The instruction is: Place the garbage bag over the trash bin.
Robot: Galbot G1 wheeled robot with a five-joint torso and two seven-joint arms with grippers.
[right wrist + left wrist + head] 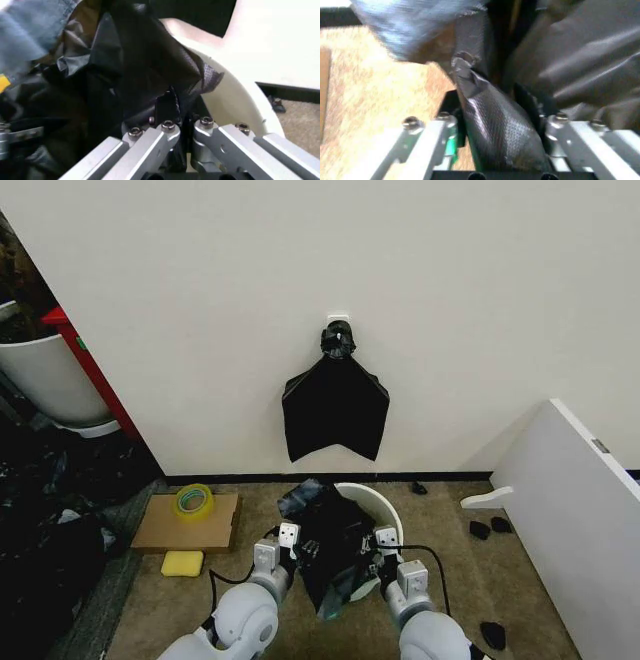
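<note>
Head view: the garbage bag drapes over the trash bin, covering its 9 o'clock side, with the left claw and right claw flanking it. Left wrist view: that claw is closing on a bag fold. Right wrist view: its claw grips film at the bin rim. The thin plastic may slip or tear if stretched unevenly

A tan carpeted floor carries the trash bin, a flat cardboard sheet with a yellow tape roll, and a yellow sponge.
</note>
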